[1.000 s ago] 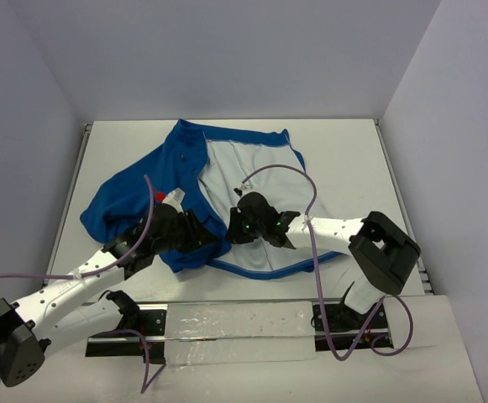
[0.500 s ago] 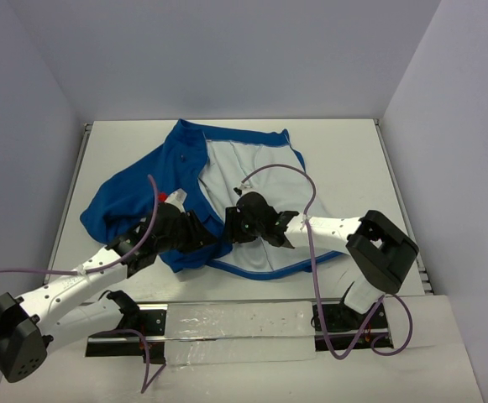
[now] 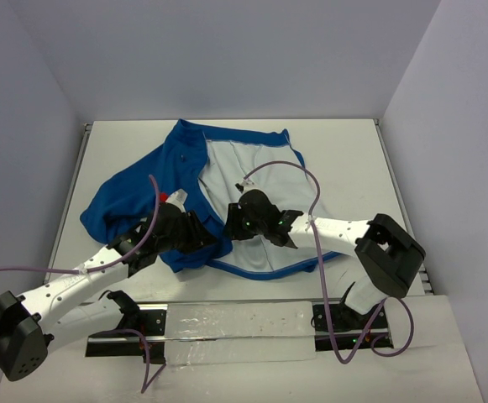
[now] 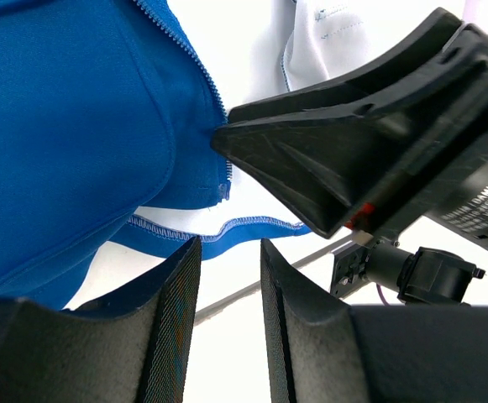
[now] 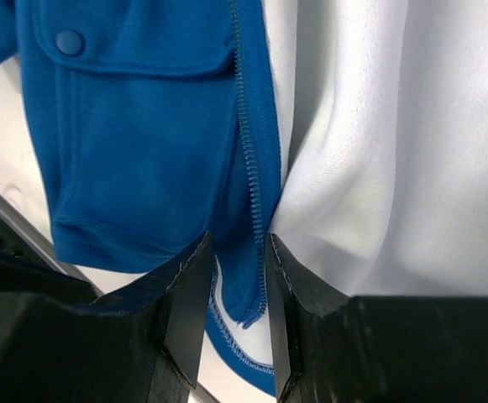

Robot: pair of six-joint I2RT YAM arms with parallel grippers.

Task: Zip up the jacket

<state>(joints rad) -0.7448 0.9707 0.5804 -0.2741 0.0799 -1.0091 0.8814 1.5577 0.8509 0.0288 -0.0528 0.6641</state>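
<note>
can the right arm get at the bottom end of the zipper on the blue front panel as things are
Probably yes. The bottom zipper end of the jacket lies right between the right gripper's fingertips, with nothing covering it. Whether the jaws are pinching it is unclear.

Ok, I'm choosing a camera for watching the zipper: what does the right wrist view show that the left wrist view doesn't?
Only the right wrist view: a pocket flap with a round button, and the right pincer straddling the zipper's lower end. Only the left wrist view: that pincer seen from outside, its tip against the zipper edge, and the left pincer open with nothing between its fingers. Both: the blue jacket, its white lining, the zipper teeth and the stitched hem.
</note>
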